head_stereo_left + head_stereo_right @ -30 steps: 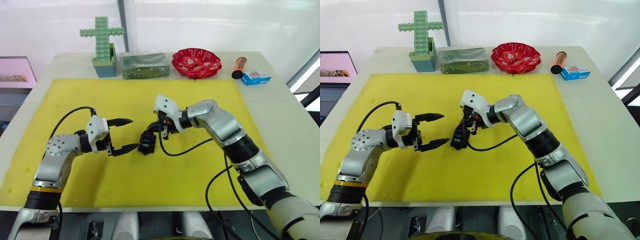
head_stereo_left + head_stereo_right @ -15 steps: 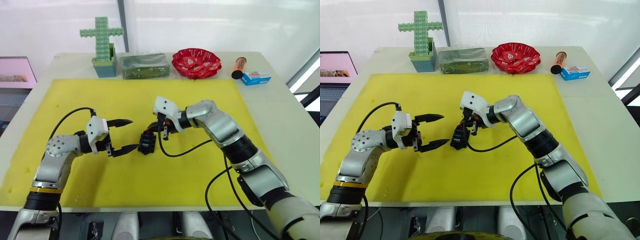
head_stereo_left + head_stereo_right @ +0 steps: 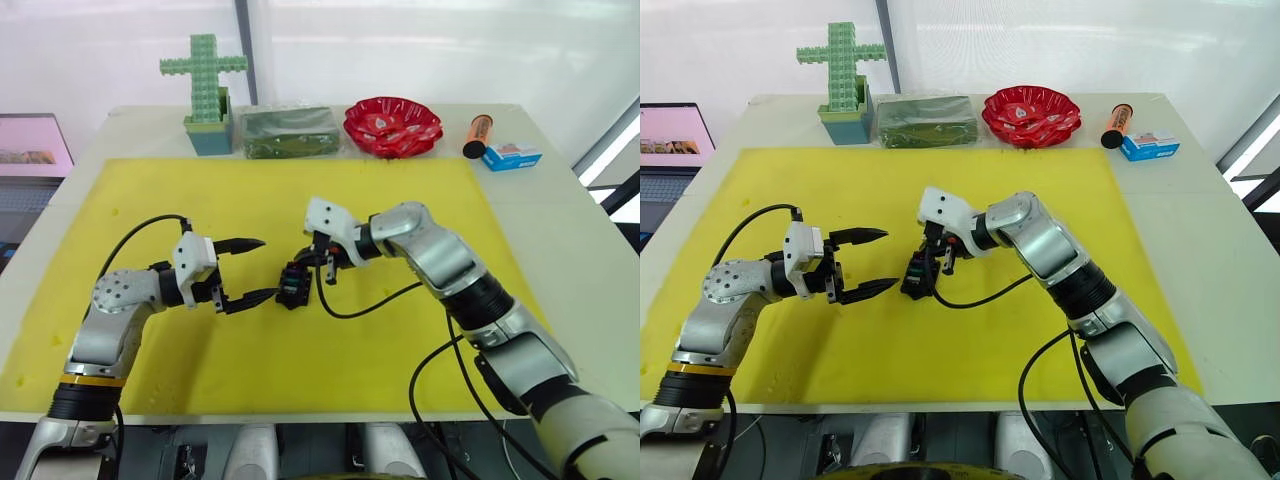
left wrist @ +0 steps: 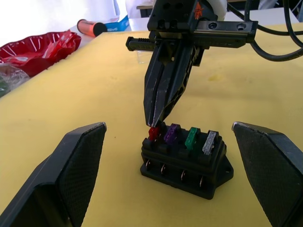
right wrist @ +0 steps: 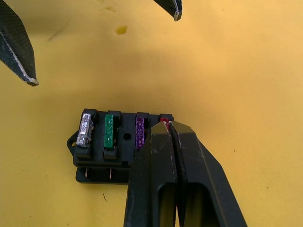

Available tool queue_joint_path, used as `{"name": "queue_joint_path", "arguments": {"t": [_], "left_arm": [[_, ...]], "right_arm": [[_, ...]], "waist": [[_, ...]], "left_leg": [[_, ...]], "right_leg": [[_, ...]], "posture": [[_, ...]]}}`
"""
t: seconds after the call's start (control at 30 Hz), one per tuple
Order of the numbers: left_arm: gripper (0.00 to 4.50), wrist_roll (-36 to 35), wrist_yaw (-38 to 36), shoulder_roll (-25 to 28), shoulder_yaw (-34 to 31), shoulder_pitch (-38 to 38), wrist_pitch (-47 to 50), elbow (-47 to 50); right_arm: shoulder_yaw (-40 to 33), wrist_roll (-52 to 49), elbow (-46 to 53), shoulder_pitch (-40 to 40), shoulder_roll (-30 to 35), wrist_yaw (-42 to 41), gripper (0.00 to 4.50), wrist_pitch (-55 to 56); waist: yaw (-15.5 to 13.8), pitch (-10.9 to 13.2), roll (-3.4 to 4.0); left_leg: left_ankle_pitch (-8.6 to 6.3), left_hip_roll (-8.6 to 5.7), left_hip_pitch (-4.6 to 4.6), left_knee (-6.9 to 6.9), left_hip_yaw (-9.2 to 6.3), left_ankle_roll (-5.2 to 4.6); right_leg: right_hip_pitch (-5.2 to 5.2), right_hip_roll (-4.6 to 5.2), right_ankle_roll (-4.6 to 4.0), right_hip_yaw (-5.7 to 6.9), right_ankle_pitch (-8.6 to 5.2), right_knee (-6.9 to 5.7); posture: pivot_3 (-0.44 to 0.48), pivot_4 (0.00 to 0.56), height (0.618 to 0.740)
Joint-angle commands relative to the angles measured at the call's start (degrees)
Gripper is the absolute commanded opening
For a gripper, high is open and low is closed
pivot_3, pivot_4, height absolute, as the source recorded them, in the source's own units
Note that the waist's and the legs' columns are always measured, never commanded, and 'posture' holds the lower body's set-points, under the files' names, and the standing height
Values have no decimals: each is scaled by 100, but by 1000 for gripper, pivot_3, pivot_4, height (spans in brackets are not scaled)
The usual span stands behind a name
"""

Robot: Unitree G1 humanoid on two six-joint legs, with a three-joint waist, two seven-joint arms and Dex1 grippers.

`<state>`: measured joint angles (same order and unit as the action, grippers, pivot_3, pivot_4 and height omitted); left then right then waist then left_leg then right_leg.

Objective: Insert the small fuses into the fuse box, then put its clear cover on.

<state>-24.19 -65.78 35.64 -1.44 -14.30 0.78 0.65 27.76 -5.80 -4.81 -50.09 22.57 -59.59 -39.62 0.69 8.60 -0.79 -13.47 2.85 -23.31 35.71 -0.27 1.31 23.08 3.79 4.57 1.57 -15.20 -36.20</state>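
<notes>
Fuse box (image 4: pixel 183 159) sits just beyond the released left end effector's (image 3: pixel 247 270) fingers, while the right end effector (image 5: pixel 169 124), clenched, apparently presses on the red fuse (image 4: pixel 153 133).

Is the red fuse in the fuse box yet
In. The red fuse sits in the fuse box end slot, right gripper shut and pressing on it.

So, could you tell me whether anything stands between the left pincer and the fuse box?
Nothing visible does: the open left pincer faces the fuse box across bare yellow mat. The right pincer is shut and pressing on the red fuse from above.
</notes>
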Motion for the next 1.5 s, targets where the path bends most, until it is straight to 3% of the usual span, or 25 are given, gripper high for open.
{"name": "queue_joint_path", "arguments": {"t": [0.03,0.47,1.17,1.5], "left_arm": [[4500,5,30,49,-110,-37,-66,101],[4500,-2,39,45,-110,-1,-66,144],[4500,-31,-34,98,-110,55,-58,188],[4500,27,-85,134,-67,71,-106,164]], "right_arm": [[186,127,-26,86,25,-65,38,-49],[221,313,-269,102,-87,195,38,-454],[406,333,300,510,-72,154,38,-749],[125,248,-57,461,-305,333,38,-1086]], "waist": [[0,0,0],[-6,-1,0],[1,-2,0],[14,-6,-5]], "left_leg": [[0,0,0,0,0,0],[0,0,9,0,0,0],[0,0,28,-4,-1,0],[-1,2,76,-34,5,-1]], "right_leg": [[0,0,0,0,0,0],[-11,0,0,0,0,1],[-30,0,-2,1,-1,4],[-56,-1,-17,-4,-10,5]], "posture": [[0,150,740],[0,150,740],[0,150,740],[0,150,740]]}}
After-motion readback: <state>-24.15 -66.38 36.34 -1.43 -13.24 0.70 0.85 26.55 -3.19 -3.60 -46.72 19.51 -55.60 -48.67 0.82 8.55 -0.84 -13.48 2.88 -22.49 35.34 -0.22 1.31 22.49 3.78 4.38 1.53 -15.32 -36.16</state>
